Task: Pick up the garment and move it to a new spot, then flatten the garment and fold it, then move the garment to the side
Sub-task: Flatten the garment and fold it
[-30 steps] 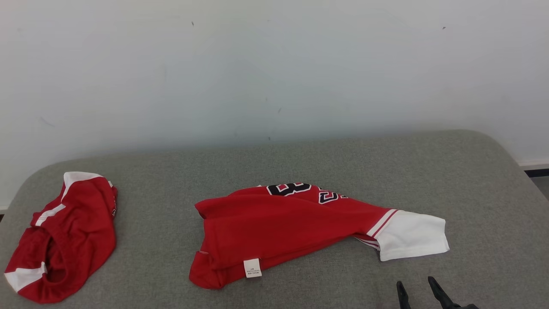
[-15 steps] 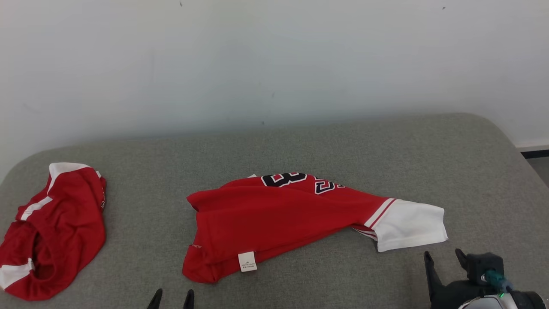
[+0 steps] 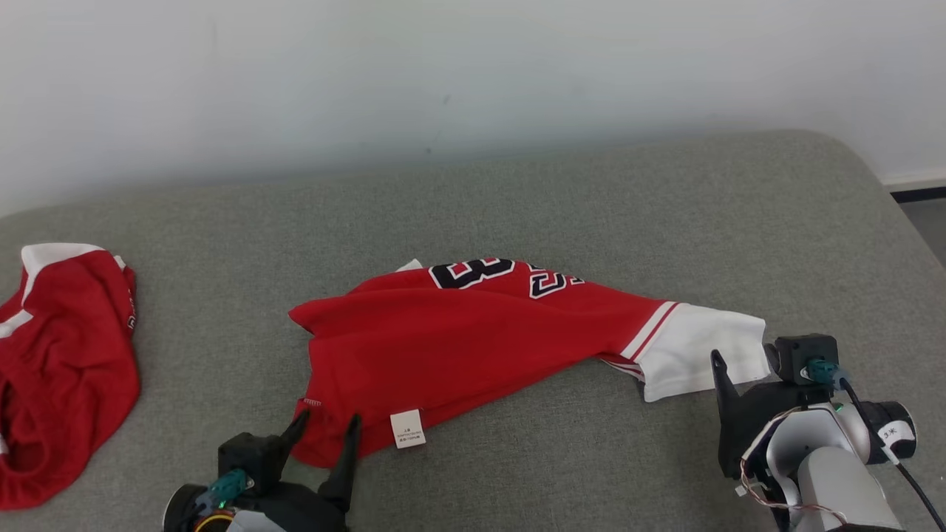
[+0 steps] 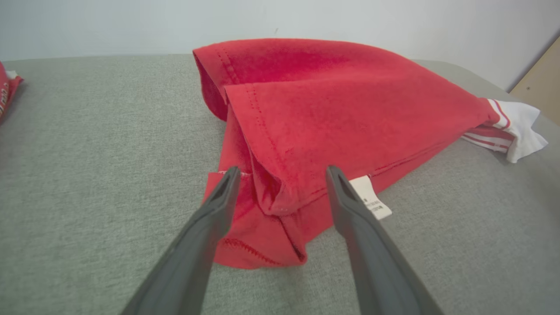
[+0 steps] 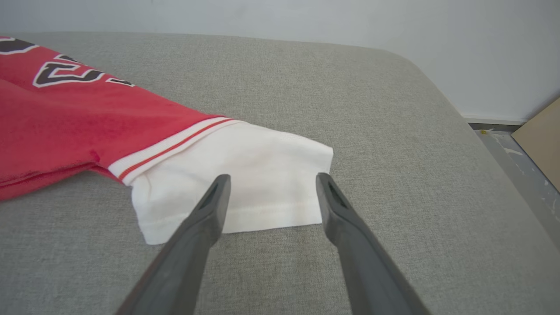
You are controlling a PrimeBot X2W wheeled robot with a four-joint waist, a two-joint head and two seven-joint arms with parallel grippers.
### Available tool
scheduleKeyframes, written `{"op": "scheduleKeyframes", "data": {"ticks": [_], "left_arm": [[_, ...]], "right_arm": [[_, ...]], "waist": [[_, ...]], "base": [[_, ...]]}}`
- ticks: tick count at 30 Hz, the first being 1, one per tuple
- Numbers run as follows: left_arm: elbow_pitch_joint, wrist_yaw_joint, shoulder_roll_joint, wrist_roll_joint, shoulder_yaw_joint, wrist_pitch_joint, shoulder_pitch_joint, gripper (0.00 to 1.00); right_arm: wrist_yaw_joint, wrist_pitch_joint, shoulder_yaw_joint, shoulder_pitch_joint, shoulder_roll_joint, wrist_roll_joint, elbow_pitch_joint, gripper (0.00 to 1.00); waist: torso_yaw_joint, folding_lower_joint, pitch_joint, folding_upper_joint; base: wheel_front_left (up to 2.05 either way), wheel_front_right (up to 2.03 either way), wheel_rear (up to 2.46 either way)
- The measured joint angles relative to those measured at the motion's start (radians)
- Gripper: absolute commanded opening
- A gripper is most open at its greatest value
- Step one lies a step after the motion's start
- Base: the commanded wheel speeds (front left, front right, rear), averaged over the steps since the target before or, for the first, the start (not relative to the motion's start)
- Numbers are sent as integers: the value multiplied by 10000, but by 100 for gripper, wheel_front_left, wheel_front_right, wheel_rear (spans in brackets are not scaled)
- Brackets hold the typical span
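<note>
The garment (image 3: 473, 340) is a red jersey with black numbers and a white sleeve (image 3: 687, 347), lying crumpled mid-way across the grey cushion (image 3: 591, 199). My left gripper (image 3: 329, 428) stands open at its near left hem corner, beside the white label (image 3: 407, 428). In the left wrist view the left gripper (image 4: 283, 175) has its fingers spread either side of the folded hem of the garment (image 4: 341, 109). My right gripper (image 3: 743, 362) is open at the sleeve's outer end. The right wrist view has the right gripper (image 5: 272, 181) over the sleeve's (image 5: 245, 157) near edge.
A second red and white garment (image 3: 66, 347) lies bunched at the cushion's far left. A white wall (image 3: 473, 74) rises behind the cushion. The cushion's rounded right edge drops to the floor (image 3: 927, 222), where a tan board (image 5: 540, 140) stands.
The head camera has tilted down, shifting the whole picture up. Both grippers have moved into view toward the garment, the left to the hem corner, the right to the white sleeve.
</note>
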Motion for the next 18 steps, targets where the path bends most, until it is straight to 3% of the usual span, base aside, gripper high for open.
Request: {"op": "scheduleKeyframes", "data": {"ticks": [9, 18], "left_arm": [[702, 0, -19, -17, -238, -240, -655, 100], [504, 0, -25, -100, -357, -755, -412, 100]], "right_arm": [[0, -671, -73, -679, 0, -61, 1011, 100], [0, -949, -313, -683, -42, -92, 1613, 100]], "waist": [[-180, 1, 851, 0], [-80, -1, 801, 0]], "base": [[0, 0, 0], [0, 0, 0]]}}
